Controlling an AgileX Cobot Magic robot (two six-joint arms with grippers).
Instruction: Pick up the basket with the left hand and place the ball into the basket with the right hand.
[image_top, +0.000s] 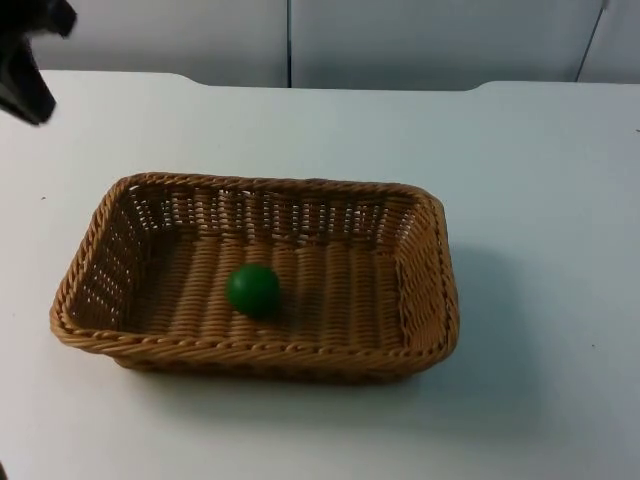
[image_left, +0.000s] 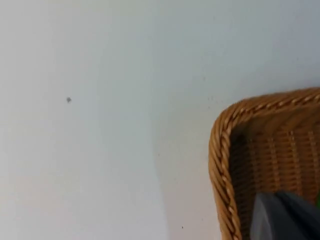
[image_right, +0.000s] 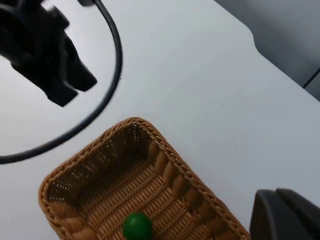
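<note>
The woven basket (image_top: 430, 290) sat flat on the white surface (image_top: 540, 200) toward the near side of the top view, its long sides running across the picture, and nothing gripped it. The green ball (image_top: 253, 290) lay inside it on the basket floor, left of the middle and nearer the front wall than the back one, apart from every wall. Beyond the basket the surface ran to the grey wall (image_top: 400, 40), which had a dark vertical seam. The left hand (image_top: 28, 75) hung at the far left corner of the surface, well apart from the basket and above the surface; in the right wrist view the left hand (image_right: 62, 80) showed as a dark shape hovering past the basket's (image_right: 165, 170) far corner, and whether its fingers were spread or pressed together I could not tell. In the left wrist view one rounded corner of the basket (image_left: 220, 150) appeared on the white surface (image_left: 100, 125), with a small dark speck (image_left: 68, 100) on the surface well away from it. The right wrist view looked down on the basket with the ball (image_right: 137, 226) resting in it; the right hand was shut and empty, though just one dark fingertip (image_right: 285, 215) showed.
</note>
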